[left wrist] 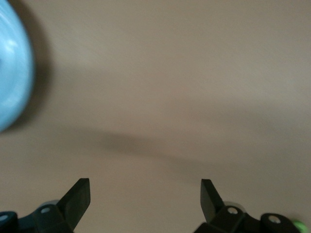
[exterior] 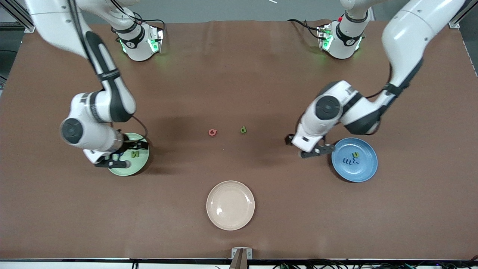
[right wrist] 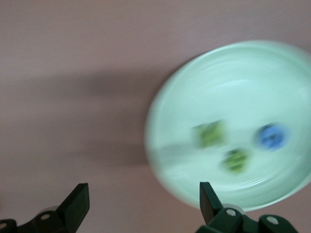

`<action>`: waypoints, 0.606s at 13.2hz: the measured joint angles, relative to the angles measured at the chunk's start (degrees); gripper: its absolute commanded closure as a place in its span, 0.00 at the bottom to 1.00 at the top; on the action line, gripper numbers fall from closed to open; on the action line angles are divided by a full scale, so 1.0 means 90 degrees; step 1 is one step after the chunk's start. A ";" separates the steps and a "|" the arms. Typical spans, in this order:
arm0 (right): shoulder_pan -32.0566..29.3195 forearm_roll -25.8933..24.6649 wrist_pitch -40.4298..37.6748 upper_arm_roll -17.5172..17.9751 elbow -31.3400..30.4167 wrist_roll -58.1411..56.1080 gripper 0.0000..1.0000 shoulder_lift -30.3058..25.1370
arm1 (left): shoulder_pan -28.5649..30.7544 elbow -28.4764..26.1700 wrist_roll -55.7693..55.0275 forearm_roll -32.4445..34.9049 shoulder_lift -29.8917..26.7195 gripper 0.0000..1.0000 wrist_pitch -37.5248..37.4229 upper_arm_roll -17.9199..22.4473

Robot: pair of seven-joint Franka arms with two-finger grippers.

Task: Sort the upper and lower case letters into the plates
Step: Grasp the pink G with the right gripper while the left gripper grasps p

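Observation:
The mint green plate (exterior: 127,171) lies toward the right arm's end of the table and holds two green letters (right wrist: 210,133) and a blue one (right wrist: 272,137). My right gripper (exterior: 129,154) hangs open and empty over that plate's edge (right wrist: 233,73); its own view (right wrist: 144,191) shows bare table between the fingers. The blue plate (exterior: 364,172) lies toward the left arm's end and holds several blue letters (exterior: 350,161) and a yellow-green one (exterior: 356,154). My left gripper (exterior: 313,149) is open and empty beside the blue plate (left wrist: 12,73), over bare table (left wrist: 146,187). A red letter (exterior: 212,132) and a green letter (exterior: 243,129) lie mid-table.
A cream-beige plate (exterior: 230,205) with nothing in it sits mid-table, nearer the front camera than the two loose letters. The brown table (exterior: 239,74) stretches between the plates and the arm bases.

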 measured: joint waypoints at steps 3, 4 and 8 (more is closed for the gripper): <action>0.1429 0.0006 0.0869 0.0026 -0.0240 0.2006 0.00 0.0061 | -0.0948 0.0382 -0.0861 0.0000 0.0283 0.07 0.0014 0.0018; 0.1818 0.0006 0.1222 0.0025 -0.0359 0.2579 0.00 0.0130 | -0.1237 0.0570 -0.1146 0.0000 0.0435 0.09 0.0014 0.0043; 0.2588 0.0006 0.2087 0.0009 -0.0471 0.3751 0.04 0.0650 | -0.2637 0.1355 -0.2349 -0.0084 0.1080 0.19 0.0152 0.0792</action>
